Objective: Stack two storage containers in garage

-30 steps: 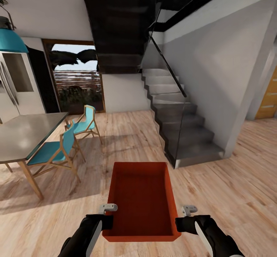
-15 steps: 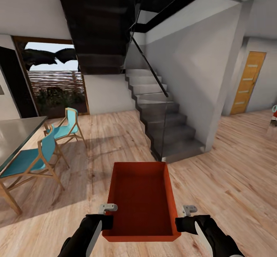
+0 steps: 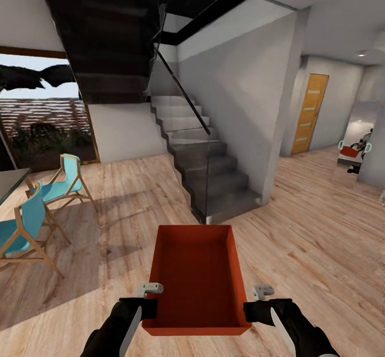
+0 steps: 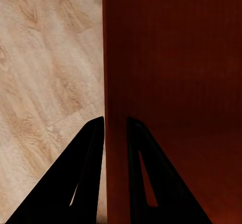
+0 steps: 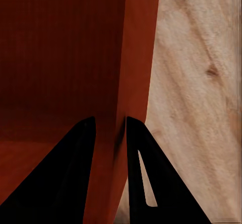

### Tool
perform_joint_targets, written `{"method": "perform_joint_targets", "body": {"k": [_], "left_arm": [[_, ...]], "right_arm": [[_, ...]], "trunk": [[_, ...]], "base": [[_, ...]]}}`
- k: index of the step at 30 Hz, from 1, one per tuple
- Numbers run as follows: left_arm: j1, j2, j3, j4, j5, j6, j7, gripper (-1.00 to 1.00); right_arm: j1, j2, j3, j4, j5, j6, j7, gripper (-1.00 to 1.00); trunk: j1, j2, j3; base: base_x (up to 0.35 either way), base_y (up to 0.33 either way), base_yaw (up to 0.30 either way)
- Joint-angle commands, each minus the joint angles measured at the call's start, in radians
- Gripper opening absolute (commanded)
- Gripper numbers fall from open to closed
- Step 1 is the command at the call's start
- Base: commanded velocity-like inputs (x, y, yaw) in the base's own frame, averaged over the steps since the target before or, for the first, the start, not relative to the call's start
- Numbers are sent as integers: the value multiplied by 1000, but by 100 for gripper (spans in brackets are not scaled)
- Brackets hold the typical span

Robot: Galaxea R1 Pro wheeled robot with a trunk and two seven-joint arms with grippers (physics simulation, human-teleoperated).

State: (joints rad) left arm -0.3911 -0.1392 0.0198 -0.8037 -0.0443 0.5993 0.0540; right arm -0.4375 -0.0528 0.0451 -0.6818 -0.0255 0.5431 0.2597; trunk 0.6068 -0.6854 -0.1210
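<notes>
**Red-orange container carried by both claws over wood floor**

Held low in front of the trunk: one storage container, red-orange, open side up, nothing visible inside. Gripped at its near end from both sides. Left claw clamped on the left wall, one finger inside the bin and one outside, as seen in the left wrist view, with the thin wall pinched between the two dark fingers. Same on the other side: right claw closed on the right wall, wall squeezed between its fingers in the right wrist view. Container level, not tilted, hanging above the light wood plank floor, not touching it.

Ahead, a grey staircase with a glass side panel and a dark handrail, rising toward the left. Right of the stairs, farther back, an orange-brown door with pale stripes, shut. At far left, two teal chairs with wooden legs, beside the corner of a worktop. Behind them a big window with outdoor greenery.
</notes>
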Motion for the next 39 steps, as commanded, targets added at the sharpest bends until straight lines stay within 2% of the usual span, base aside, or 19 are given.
{"method": "perform_joint_targets", "body": {"k": [1, 39], "left_arm": [[0, 1, 0, 0, -20, 7, 5, -100], [0, 1, 0, 0, -20, 5, 4, -100]], "right_arm": [[-1, -4, 10, -2, -5, -22, -2, -100], [-1, -4, 9, -2, -7, -26, -2, -100]], "trunk": [[0, -2, -2], [0, -2, -2]], "base": [[0, 0, -277], [0, 0, -278]]}}
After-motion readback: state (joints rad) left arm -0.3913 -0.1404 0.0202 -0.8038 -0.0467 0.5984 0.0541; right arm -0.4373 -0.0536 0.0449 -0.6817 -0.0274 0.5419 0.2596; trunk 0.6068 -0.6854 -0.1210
